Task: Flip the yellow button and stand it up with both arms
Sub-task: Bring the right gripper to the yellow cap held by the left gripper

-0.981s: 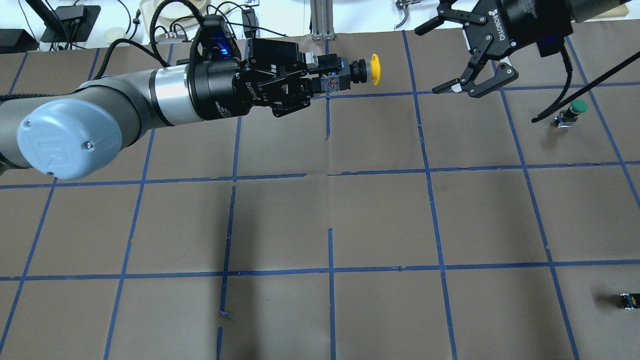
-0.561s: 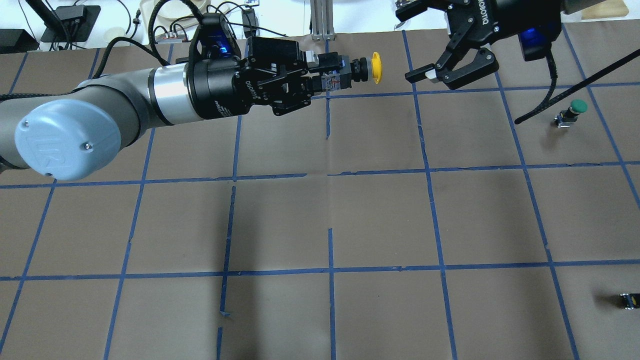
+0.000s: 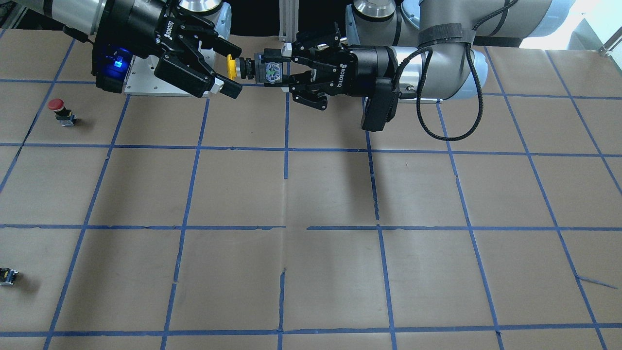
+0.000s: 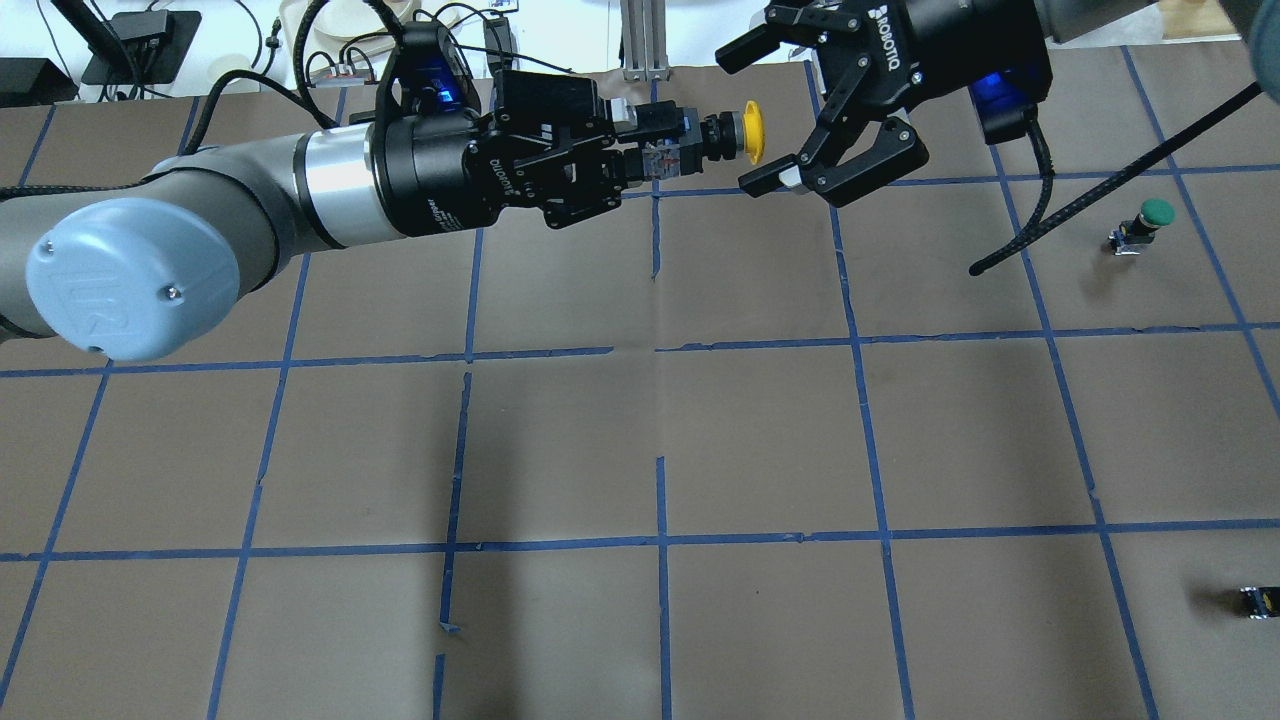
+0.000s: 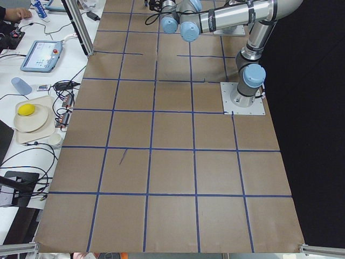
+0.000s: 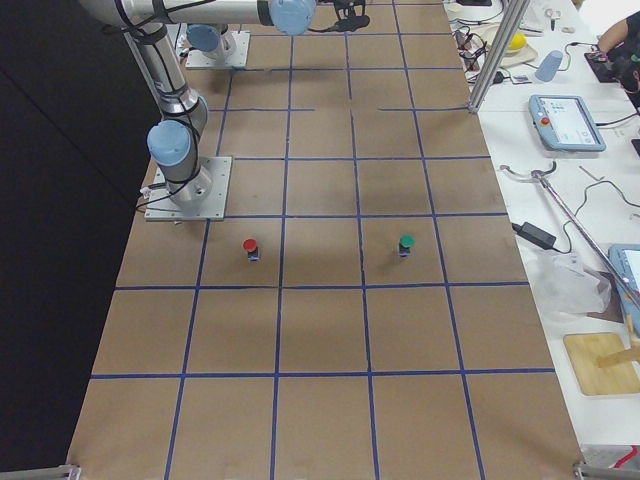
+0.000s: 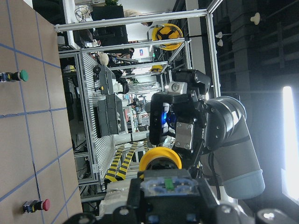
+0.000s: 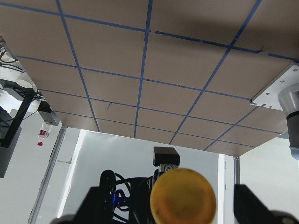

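Observation:
The yellow button (image 4: 752,133) is held in the air, lying level, with its cap pointing to the right. My left gripper (image 4: 650,160) is shut on its black-and-grey body (image 3: 267,70). My right gripper (image 4: 735,122) is open, with one finger on each side of the yellow cap (image 3: 232,67) and neither touching it. The right wrist view shows the cap (image 8: 183,196) face-on, low in the middle. The left wrist view shows the cap (image 7: 160,158) with the right gripper (image 7: 180,116) just beyond it.
A green-capped button (image 4: 1155,212) stands at the far right of the table. A red-capped button (image 3: 57,106) stands on the same side, nearer the robot base. The red-capped button's dark body shows at the right edge of the top view. Blue tape lines grid the brown table (image 4: 760,430).
My right gripper has moved left toward the button, and its open fingers now flank the yellow cap. My left gripper and the button have barely moved.

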